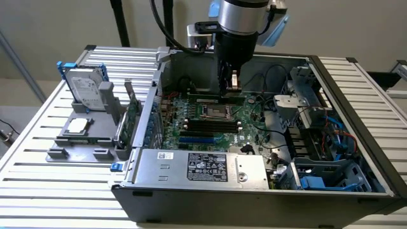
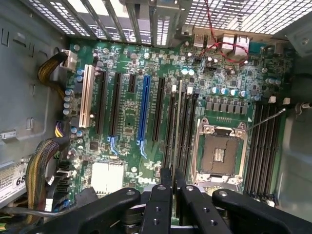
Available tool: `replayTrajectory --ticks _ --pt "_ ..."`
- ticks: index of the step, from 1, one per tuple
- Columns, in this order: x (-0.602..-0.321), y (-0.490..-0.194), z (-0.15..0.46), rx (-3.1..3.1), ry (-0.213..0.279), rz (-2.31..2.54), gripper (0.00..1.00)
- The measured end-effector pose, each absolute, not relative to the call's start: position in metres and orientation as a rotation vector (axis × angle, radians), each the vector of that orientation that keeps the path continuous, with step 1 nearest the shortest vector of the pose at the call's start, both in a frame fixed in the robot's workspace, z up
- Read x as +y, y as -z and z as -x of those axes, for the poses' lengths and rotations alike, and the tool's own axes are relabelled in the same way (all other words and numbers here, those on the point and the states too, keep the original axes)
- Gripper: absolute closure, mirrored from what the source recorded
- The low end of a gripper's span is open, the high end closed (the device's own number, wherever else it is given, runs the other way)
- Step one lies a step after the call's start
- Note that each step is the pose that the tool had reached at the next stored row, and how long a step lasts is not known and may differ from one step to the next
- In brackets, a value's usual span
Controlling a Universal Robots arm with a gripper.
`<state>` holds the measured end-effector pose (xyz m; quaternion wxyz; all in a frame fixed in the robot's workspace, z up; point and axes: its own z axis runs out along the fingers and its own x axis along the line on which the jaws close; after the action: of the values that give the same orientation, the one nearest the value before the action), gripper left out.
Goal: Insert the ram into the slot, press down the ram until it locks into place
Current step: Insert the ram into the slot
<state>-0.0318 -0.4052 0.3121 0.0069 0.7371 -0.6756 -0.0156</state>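
My gripper (image 1: 231, 87) reaches down into the open computer case, at the far side of the motherboard. It is shut on the ram (image 1: 216, 98), a long green stick lying level along the memory slots there. In the wrist view the ram (image 2: 179, 122) appears edge-on as a thin pale line running out from between my black fingers (image 2: 163, 200). It sits directly over the parallel black slots (image 2: 187, 131) beside the silver processor socket (image 2: 219, 151). I cannot tell whether its lower edge is inside a slot.
A second group of black slots (image 1: 210, 126) and a blue socket (image 1: 197, 140) lie nearer the power supply (image 1: 197, 167). Case walls and cables (image 1: 305, 138) crowd the exterior view's right. On the table at its left stand a hard drive (image 1: 86, 90) and a grey fixture (image 1: 79, 140).
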Motion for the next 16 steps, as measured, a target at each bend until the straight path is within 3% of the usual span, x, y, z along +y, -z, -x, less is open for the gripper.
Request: replayTrajectory --ticks 16 --pt "-0.403 -0.283 0.028 -2.136 0.048 -2.285 0.86"
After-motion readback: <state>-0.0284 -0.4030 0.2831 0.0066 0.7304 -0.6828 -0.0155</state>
